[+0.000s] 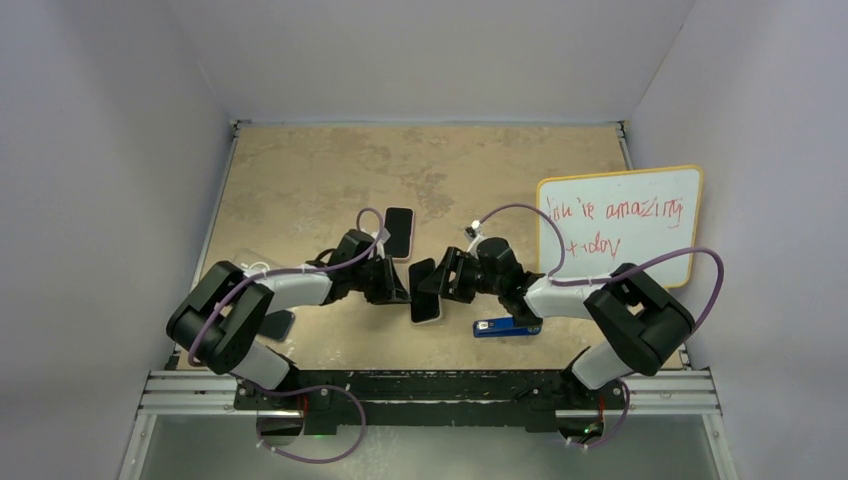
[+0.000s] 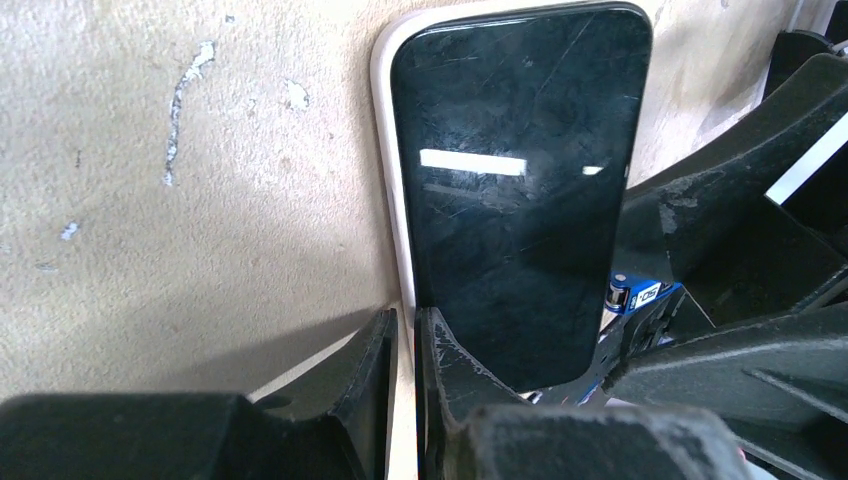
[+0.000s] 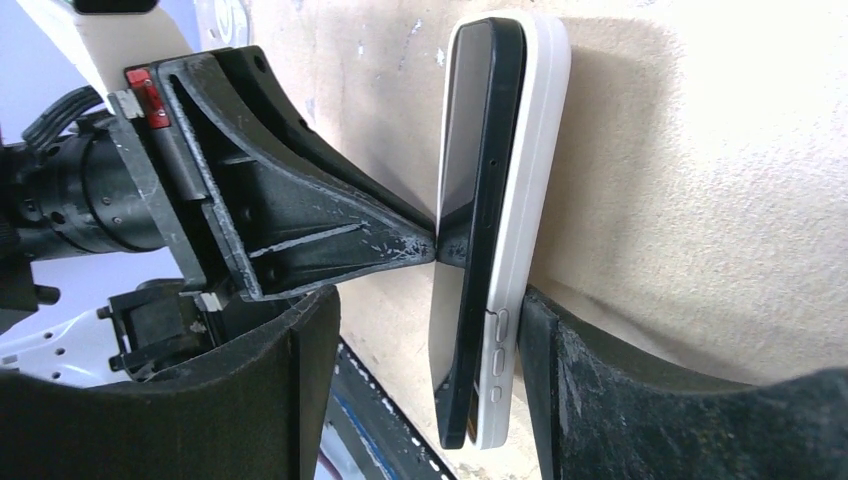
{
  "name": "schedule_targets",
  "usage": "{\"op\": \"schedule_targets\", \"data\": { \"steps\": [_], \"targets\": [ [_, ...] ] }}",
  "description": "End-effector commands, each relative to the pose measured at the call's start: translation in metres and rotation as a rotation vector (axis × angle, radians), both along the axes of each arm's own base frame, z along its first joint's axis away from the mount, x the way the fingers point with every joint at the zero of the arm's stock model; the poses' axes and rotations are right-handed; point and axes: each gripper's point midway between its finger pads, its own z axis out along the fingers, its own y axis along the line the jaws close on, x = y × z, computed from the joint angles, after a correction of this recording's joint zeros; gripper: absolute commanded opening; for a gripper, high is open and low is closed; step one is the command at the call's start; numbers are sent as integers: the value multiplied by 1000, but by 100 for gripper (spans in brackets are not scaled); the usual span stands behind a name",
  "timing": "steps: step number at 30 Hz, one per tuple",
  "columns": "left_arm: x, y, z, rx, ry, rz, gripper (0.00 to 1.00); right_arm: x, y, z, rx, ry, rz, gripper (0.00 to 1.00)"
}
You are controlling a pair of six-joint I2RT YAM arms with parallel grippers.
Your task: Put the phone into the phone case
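A black phone (image 2: 515, 190) lies partly seated in a white phone case (image 2: 385, 150), held up on edge over the table centre (image 1: 425, 303). In the right wrist view the phone (image 3: 480, 150) sits against the case (image 3: 530, 150), with its lower end standing slightly out of the case. My left gripper (image 2: 405, 345) is shut on the case's rim. My right gripper (image 3: 425, 390) is open around both. One of its fingers (image 3: 570, 390) touches the case's back, and the other finger (image 3: 290, 390) is apart from the screen.
A second dark phone (image 1: 400, 232) lies just behind the grippers. A blue tool (image 1: 505, 327) lies at the front right. A whiteboard (image 1: 620, 225) with red writing is at the right. A dark object (image 1: 278, 323) sits by the left arm. Walls enclose the table.
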Motion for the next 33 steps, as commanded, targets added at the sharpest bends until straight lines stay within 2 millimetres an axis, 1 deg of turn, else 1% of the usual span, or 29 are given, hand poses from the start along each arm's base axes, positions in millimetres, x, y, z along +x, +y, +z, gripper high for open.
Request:
{"op": "schedule_targets", "data": {
  "steps": [1, 6, 10, 12, 15, 17, 20, 21, 23, 27, 28, 29, 30, 31, 32, 33],
  "targets": [
    [-7, 7, -3, 20, 7, 0, 15, 1, 16, 29, 97, -49, 41, 64],
    [-7, 7, -1, 17, 2, 0, 15, 2, 15, 23, 76, -33, 31, 53],
    [-6, 8, 0, 17, -7, 2, 16, 2, 15, 21, 70, -27, 29, 42],
    [-6, 8, 1, 15, -10, 2, 16, 3, 15, 20, 66, -25, 27, 33],
    [-5, 7, 2, 12, -14, 2, 17, 2, 16, 18, 52, -26, 29, 12],
    [-6, 7, 3, 8, -13, 2, 17, 1, 17, 17, 44, -27, 36, 1],
    [-6, 6, 3, 4, -14, -2, 18, 0, 18, 14, 18, -20, 38, 0],
    [-6, 6, 2, 4, -14, -2, 18, -1, 19, 15, 18, -22, 42, 3],
    [-7, 6, 2, 4, -13, -5, 18, -2, 22, 17, 21, -24, 48, 18],
    [-7, 5, 3, -2, -13, -7, 18, -4, 27, 21, 8, -36, 65, 44],
    [-7, 5, 4, -7, -14, -11, 18, -4, 27, 19, -7, -35, 67, 47],
    [-7, 4, 5, -13, -13, -14, 18, -5, 28, 18, -21, -34, 69, 49],
    [-7, 2, 7, -20, -17, -17, 19, -5, 28, 16, -35, -30, 70, 47],
    [-7, 2, 8, -25, -19, -20, 19, -5, 27, 14, -51, -25, 68, 42],
    [-7, 1, 10, -29, -21, -22, 20, -4, 26, 13, -63, -24, 62, 28],
    [-8, 1, 12, -35, -22, -23, 21, -3, 25, 14, -69, -27, 53, 19]
  ]
}}
